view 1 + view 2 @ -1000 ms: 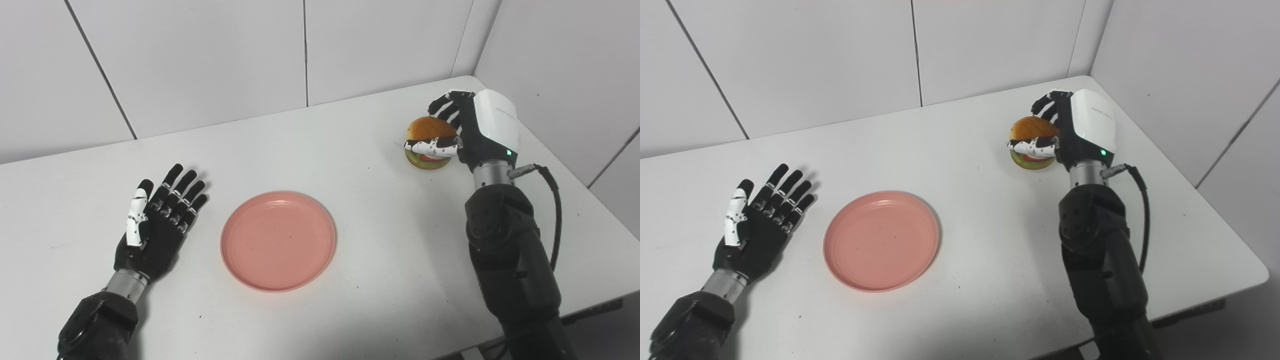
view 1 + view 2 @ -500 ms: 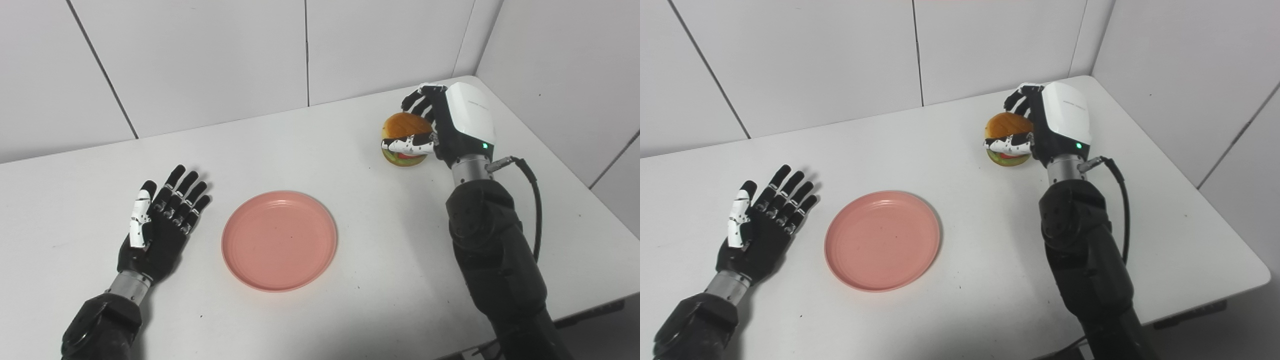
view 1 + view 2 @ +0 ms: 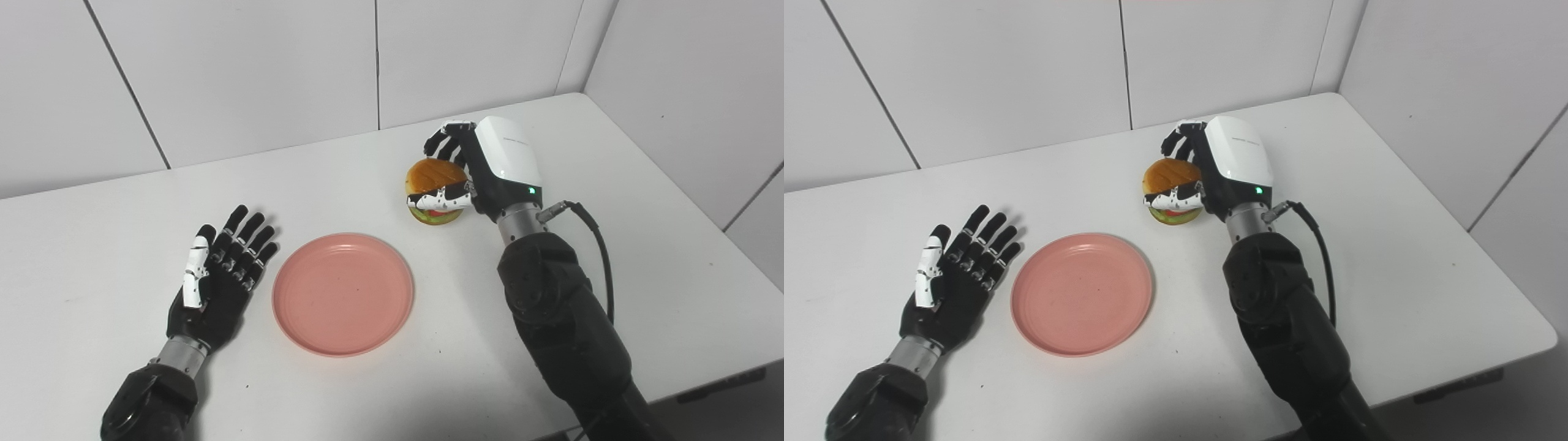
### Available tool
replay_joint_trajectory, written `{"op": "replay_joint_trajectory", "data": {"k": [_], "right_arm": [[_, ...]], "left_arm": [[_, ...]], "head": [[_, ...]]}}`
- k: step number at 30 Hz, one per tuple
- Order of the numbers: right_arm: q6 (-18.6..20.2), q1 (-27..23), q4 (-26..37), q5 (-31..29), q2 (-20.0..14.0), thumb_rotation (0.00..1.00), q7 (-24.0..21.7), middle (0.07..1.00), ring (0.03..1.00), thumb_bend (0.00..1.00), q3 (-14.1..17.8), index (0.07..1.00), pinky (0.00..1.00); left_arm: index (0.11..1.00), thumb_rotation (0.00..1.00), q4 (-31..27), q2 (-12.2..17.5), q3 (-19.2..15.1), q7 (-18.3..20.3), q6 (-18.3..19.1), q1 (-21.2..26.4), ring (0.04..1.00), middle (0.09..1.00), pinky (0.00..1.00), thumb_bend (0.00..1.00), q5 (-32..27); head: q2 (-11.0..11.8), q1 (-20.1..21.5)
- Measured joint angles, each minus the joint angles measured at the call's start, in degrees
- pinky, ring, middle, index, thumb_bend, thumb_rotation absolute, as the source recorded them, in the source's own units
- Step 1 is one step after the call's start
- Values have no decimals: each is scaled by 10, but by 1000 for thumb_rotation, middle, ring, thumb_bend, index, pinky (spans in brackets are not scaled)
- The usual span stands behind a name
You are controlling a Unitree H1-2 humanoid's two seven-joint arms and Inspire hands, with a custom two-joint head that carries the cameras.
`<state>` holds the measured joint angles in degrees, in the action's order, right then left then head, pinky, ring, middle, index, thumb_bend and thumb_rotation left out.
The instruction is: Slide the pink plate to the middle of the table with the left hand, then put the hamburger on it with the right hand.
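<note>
- Progress looks past the halfway mark: the pink plate (image 3: 343, 294) lies flat near the middle of the table (image 3: 643, 245), so the sliding step reads as done, though nothing rests on it yet.
- The left hand (image 3: 220, 278) lies just beside the plate, on its left, palm up with its fingers spread apart and holding nothing; a thin strip of table shows between fingertips and plate rim, so I judge the two are not touching.
- The hamburger (image 3: 432, 190) sits behind the plate and to its right, clear of the rim, clamped in the right hand (image 3: 484, 168): the thumb crosses its front between bun and filling, and the other fingers curl over the far side of the bun.
- Whether the hamburger is lifted off the table or only just above it cannot be told for sure; a shadow under it suggests it is raised.
- What is left, as I judge it: carry the hamburger over the plate, lower it near the plate's centre, and open the right hand.
</note>
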<state>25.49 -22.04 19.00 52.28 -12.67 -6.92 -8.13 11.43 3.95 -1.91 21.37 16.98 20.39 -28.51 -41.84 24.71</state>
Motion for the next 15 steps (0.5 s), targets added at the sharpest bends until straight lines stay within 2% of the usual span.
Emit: {"op": "replay_joint_trajectory", "data": {"k": [5,8,10,15], "right_arm": [[-33,0,-11,-20,0,125,1,422,337,513,-22,486,244],[-38,1,-20,-28,3,126,0,422,340,514,-37,486,253],[-45,2,-26,-31,3,127,1,420,334,514,-47,486,251],[-47,5,-26,-29,8,127,-2,420,326,515,-72,487,239]], "left_arm": [[950,1000,-15,-14,12,-23,0,-5,947,957,939,408,15],[949,1000,-26,-23,19,-34,2,-10,948,957,941,409,26],[952,1000,-30,-26,23,-36,5,-12,951,959,950,408,28],[947,1000,-42,-32,33,-54,20,-12,943,952,944,398,39]], "head": [[-5,-42],[-6,-55],[-10,-82],[-13,-102]]}}
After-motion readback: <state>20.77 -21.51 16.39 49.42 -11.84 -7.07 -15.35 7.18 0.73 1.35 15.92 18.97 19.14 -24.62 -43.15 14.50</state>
